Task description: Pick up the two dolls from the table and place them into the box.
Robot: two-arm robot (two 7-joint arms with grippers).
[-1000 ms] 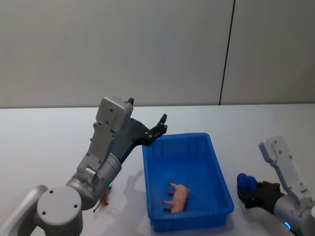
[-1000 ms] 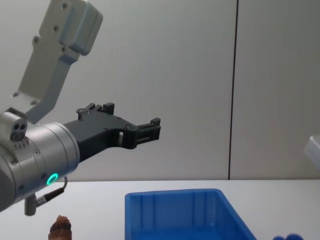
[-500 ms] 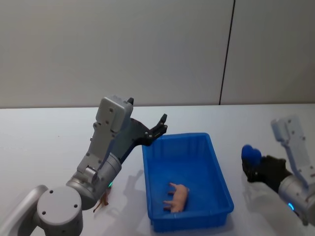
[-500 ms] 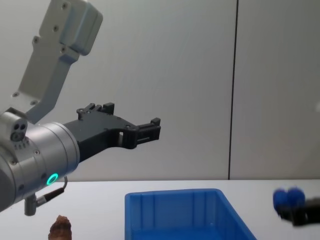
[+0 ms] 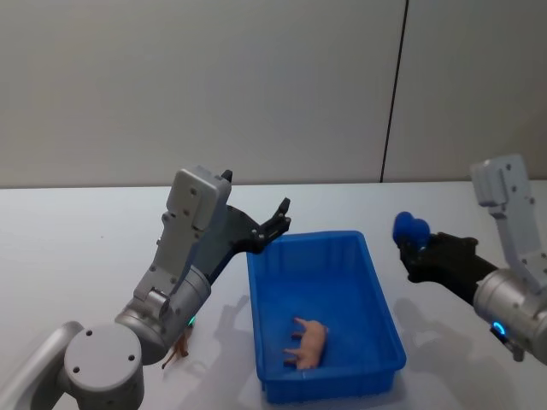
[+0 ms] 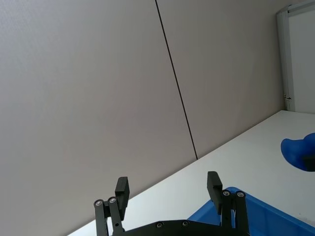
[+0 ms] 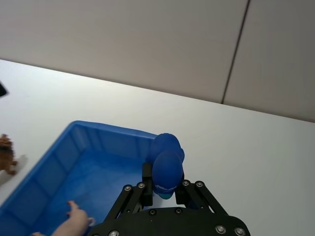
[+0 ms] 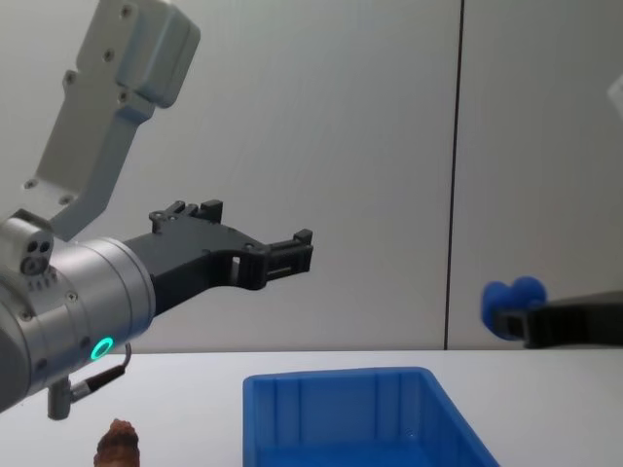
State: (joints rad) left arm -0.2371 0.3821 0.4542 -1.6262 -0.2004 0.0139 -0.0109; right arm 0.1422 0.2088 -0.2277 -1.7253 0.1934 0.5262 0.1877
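Grey wall panels (image 5: pixel 214 85) back a plain white worktop (image 5: pixel 77 248). At the right of the head view, the right hand (image 5: pixel 417 249) is closed on a rounded blue object (image 5: pixel 410 229). It holds the object in the air just beyond the right rim of the bright blue rectangular plastic bin (image 5: pixel 333 386). The left hand (image 5: pixel 280 218) hangs spread above the bin's far left corner. Inside the bin, near its front wall, lies the pale pinkish-beige soft toy doll (image 5: pixel 308 342). The lumpy reddish-brown soft toy doll (image 5: pixel 178 350) stands on the worktop left of the bin, partly hidden by the left arm.
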